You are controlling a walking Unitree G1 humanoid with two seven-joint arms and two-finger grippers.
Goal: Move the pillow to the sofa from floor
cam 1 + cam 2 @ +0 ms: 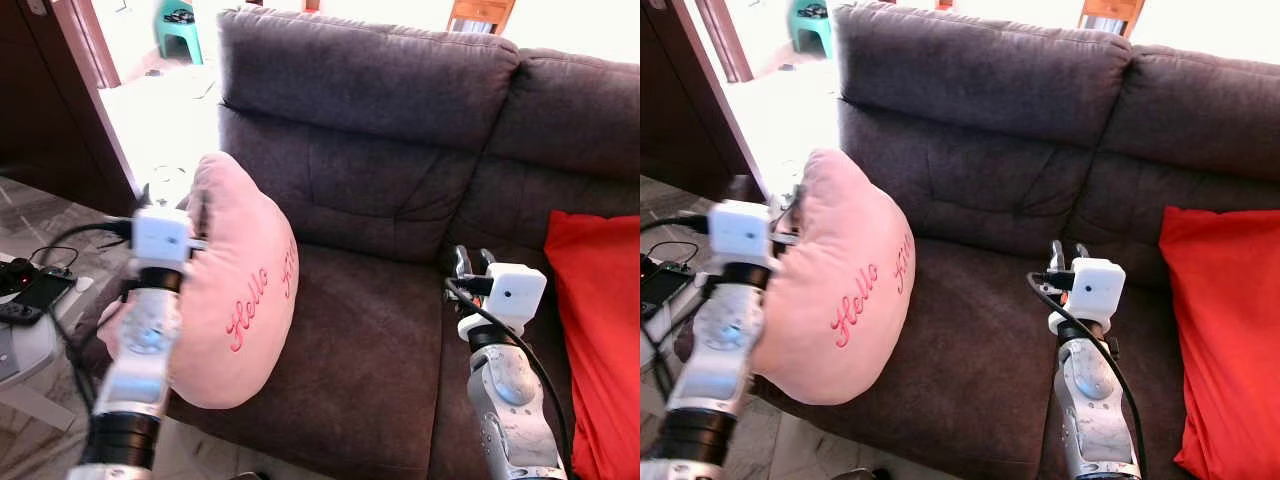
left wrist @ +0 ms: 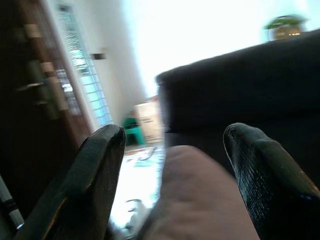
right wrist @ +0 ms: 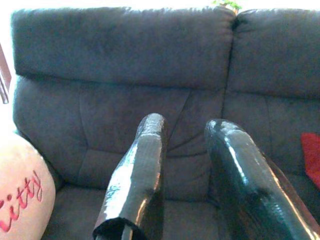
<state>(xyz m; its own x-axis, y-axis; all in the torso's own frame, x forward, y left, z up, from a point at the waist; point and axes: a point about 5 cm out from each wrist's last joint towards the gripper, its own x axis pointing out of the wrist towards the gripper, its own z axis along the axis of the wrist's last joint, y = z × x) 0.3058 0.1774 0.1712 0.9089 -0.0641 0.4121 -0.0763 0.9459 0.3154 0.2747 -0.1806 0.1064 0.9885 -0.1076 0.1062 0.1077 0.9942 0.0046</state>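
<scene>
Left gripper [image 2: 172,170] jaws spread, clear of pink pillow [image 1: 240,290]; right gripper [image 3: 185,165] parted, empty. Pillow upright at sofa [image 1: 380,180] seat's left end. Likely soft, light; pinch edge.

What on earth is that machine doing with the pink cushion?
The robot is putting a pink pillow on the dark sofa. Its left gripper is clear of the pillow, fingers apart, with the pillow standing on the seat's left end. The right gripper hovers open over the middle seat. A red cushion lies at the right.
</scene>
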